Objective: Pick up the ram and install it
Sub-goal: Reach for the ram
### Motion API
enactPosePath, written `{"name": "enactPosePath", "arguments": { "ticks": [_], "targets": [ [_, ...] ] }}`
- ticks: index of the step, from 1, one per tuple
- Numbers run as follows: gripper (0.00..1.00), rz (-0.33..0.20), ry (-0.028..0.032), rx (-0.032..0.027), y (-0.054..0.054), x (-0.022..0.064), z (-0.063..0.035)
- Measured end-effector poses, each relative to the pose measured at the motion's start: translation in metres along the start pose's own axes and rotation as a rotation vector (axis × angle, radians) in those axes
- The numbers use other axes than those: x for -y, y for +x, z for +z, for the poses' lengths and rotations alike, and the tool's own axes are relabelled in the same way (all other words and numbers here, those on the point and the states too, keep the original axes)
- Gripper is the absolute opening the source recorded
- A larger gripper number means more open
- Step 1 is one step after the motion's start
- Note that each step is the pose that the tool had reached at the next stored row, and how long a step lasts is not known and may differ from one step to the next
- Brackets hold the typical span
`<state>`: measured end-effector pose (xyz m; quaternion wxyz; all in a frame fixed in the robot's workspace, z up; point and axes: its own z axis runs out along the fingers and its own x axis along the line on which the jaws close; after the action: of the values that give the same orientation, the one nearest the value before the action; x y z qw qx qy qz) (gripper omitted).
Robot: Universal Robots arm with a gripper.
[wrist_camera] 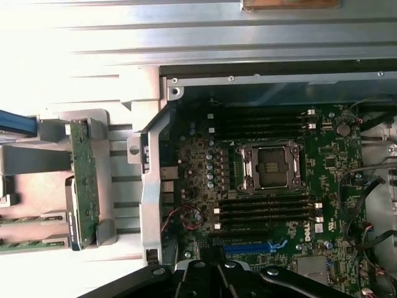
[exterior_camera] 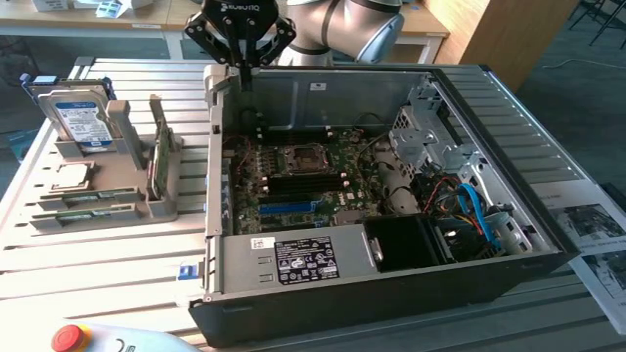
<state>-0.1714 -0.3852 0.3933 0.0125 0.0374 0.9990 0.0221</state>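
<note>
Two rams, thin green sticks (exterior_camera: pixel 93 196) (exterior_camera: pixel 86 215), lie side by side in the grey holder (exterior_camera: pixel 146 209) on the exterior view's left of the open computer case (exterior_camera: pixel 391 293). In the wrist view their ends (wrist_camera: pixel 25 218) (wrist_camera: pixel 25 244) show at the left edge. My gripper (exterior_camera: pixel 242 72) hangs above the case's back corner nearest the holder, fingers pointing down, shut with nothing between them. Its black linkage (wrist_camera: pixel 214 276) shows in the wrist view over the motherboard (wrist_camera: pixel 322 155). Black memory slots (exterior_camera: pixel 293 185) (wrist_camera: pixel 267 208) flank the bare processor socket (exterior_camera: pixel 303 158) (wrist_camera: pixel 270 166).
The holder also carries a hard drive with a blue-white label (exterior_camera: pixel 83 117), a square silver processor chip (exterior_camera: pixel 70 176) and another green board standing on edge (exterior_camera: pixel 161 158) (wrist_camera: pixel 80 177). Cables and a drive cage (exterior_camera: pixel 430 143) crowd the case's right. A red stop button (exterior_camera: pixel 69 337) sits in front.
</note>
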Motion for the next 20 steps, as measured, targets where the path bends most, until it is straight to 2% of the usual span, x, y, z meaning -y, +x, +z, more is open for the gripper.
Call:
{"name": "enactPosePath", "arguments": {
  "ticks": [20],
  "targets": [
    [0.10,0.000,0.0000,0.0000,0.030,-0.0063,-0.0004]
  ]
}}
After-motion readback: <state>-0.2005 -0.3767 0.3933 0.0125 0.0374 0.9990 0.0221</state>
